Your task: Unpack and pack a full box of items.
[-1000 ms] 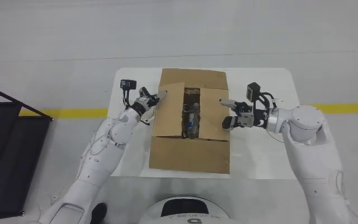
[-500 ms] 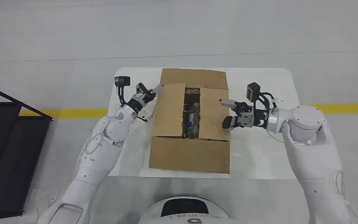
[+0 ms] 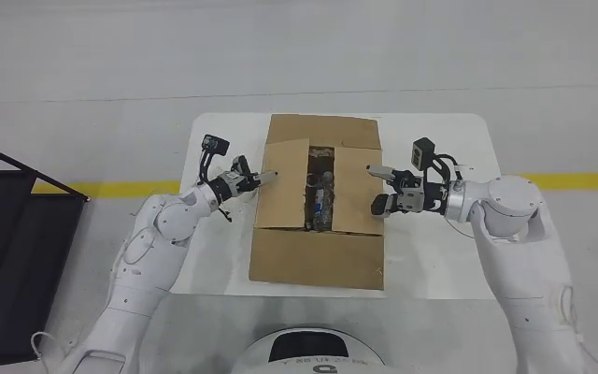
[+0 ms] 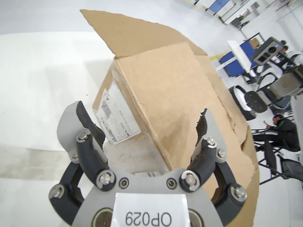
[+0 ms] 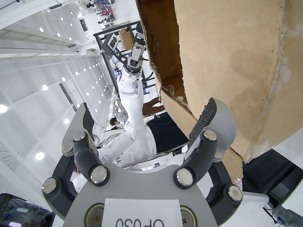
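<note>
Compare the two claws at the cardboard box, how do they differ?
From above, the left claw faces the box's left flap with fingers looking stacked; the right claw faces the right flap with fingers spread along its edge. In the wrist views, the left flap's edge runs between the left claw's fingers; the right flap lies beside one right finger. Both are open, holding nothing.

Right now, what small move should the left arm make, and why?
Probably slide the left gripper inward over the brown cardboard box's left flap: its open fingers sit at the flap's hinged side, while the free edge lies by the middle gap.
</note>
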Controlling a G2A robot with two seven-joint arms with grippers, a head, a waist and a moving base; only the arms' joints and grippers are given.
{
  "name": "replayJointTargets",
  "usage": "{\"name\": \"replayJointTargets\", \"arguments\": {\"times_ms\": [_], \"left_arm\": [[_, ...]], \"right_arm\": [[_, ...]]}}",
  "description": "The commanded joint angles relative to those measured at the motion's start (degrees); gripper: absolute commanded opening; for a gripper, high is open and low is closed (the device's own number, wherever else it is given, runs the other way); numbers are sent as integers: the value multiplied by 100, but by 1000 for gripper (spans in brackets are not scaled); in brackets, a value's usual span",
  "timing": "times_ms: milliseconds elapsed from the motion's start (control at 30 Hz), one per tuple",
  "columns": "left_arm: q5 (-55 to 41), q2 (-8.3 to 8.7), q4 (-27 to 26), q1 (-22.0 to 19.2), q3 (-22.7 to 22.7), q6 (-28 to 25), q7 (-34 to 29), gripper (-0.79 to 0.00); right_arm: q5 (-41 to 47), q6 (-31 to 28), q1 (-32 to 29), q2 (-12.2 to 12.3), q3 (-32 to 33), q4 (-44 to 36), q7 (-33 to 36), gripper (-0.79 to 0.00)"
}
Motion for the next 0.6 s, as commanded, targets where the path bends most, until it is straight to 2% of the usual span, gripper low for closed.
{"name": "replayJointTargets", "arguments": {"times_ms": [0,67,267,467,567], "left_arm": [[986,6,-148,69,108,364,386,0],[977,-20,-148,132,234,361,652,0],[1176,-32,-21,26,432,276,603,0],[-116,-30,-140,104,235,-283,630,0],[-267,-23,-163,123,194,-340,590,0]], "right_arm": [[0,0,0,0,0,0,0,0],[0,0,0,0,0,0,0,0],[0,0,0,0,0,0,0,0],[0,0,0,0,0,0,0,0],[0,0,0,0,0,0,0,0]]}}
